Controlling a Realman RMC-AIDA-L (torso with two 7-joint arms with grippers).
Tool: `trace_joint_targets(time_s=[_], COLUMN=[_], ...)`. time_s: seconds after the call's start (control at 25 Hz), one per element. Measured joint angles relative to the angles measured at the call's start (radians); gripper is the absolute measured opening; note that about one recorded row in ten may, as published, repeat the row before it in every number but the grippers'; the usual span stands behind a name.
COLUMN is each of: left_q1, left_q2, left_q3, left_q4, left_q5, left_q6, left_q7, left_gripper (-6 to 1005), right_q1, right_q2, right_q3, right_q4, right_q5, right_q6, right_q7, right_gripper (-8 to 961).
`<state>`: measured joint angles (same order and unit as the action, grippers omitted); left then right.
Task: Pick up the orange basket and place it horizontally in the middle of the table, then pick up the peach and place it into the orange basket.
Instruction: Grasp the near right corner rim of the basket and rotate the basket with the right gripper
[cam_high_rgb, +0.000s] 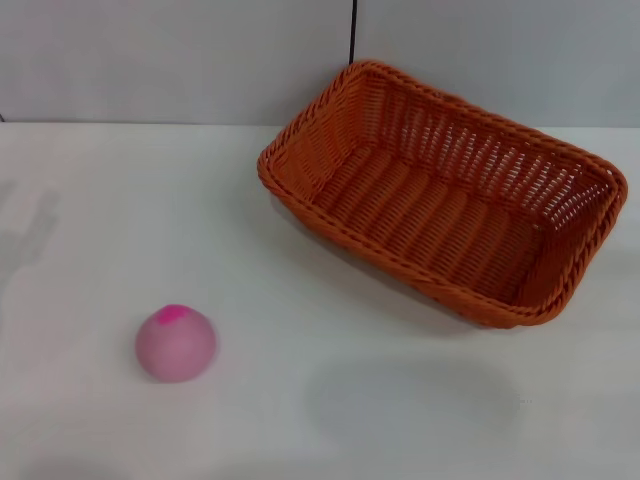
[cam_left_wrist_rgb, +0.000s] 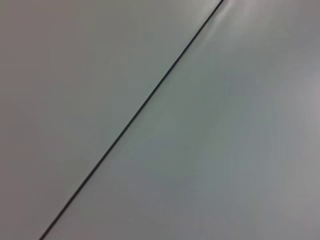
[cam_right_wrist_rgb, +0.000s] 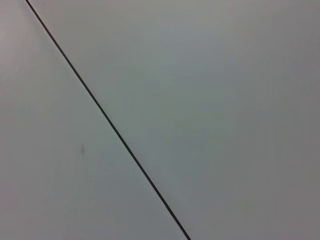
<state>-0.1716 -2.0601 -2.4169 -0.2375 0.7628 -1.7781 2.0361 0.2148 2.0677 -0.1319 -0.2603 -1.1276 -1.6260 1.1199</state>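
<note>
The orange basket (cam_high_rgb: 445, 190) lies on the white table (cam_high_rgb: 150, 200) at the back right, turned at a slant, its open top up and nothing inside it. The peach (cam_high_rgb: 176, 343), pale pink with a magenta patch on top, rests on the table at the front left, well apart from the basket. Neither gripper shows in the head view. Both wrist views hold only a plain grey wall panel with a thin dark seam (cam_left_wrist_rgb: 135, 117) (cam_right_wrist_rgb: 107, 120).
A grey wall with a dark vertical seam (cam_high_rgb: 353, 30) stands behind the table. Faint shadows fall on the table's left edge (cam_high_rgb: 30, 240) and front middle.
</note>
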Motion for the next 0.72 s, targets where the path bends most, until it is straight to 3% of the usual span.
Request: trace_joint_targets(time_s=[0.48,0.64,0.72], left_q1=[0.001,0.001,0.001], left_q2=[0.003,0.004,0.005], left_q3=[0.010,0.010,0.010], left_q4=[-0.009,-0.009,-0.010], left_q5=[0.007,0.007,0.007], left_q6=[0.006,0.007,0.008], left_q7=[-0.022,-0.023,-0.023], left_gripper=[768,767,767], right_q1=[0.002,0.016,0.035], right_q2=[-0.002,-0.041,-0.078], right_q3=[-0.008,-0.014,-0.014], right_q4=[-0.004,-0.041,-0.088], right_q5=[0.000,-0.086,-0.189], right_q6=[0.003,0.004,0.004], right_q7=[0.021,0.164,0.267], right_gripper=[530,529,529])
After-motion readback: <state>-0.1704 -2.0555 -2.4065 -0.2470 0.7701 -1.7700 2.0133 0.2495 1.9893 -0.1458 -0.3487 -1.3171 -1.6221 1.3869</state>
